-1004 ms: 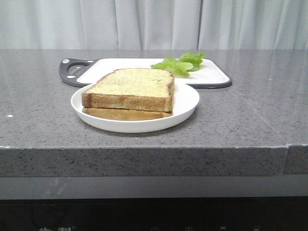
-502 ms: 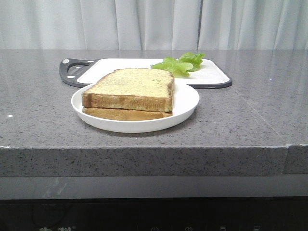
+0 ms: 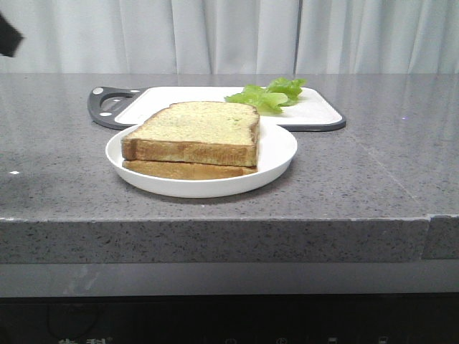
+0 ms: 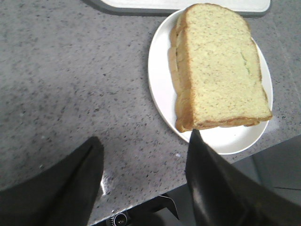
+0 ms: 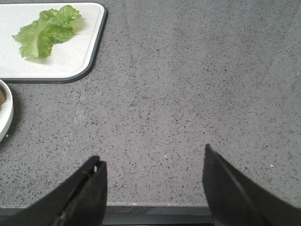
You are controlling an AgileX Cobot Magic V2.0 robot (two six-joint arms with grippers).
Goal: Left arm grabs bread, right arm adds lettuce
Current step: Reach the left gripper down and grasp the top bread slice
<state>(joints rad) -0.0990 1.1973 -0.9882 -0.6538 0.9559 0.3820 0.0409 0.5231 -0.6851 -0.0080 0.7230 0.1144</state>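
The thick bread (image 3: 197, 130) lies on a thinner slice (image 3: 188, 170) on a white plate (image 3: 276, 159). The lettuce (image 3: 268, 95) lies on the white cutting board (image 3: 315, 113) behind the plate. A small dark tip of my left arm (image 3: 7, 34) shows at the far upper left. In the left wrist view my left gripper (image 4: 145, 141) is open and empty over the counter's front edge, beside the plate (image 4: 160, 80) and bread (image 4: 218, 68). My right gripper (image 5: 153, 157) is open and empty above bare counter, apart from the lettuce (image 5: 46, 32) on the board (image 5: 70, 61).
The grey speckled counter (image 3: 373, 165) ends in a front edge below the plate. The board has a dark handle (image 3: 107, 106) at its left end. Pale curtains (image 3: 237, 36) hang behind. The plate rim (image 5: 4, 113) shows in the right wrist view.
A dark tip of my left arm has come into the front view at the upper left. Bread, plate and lettuce have not moved.
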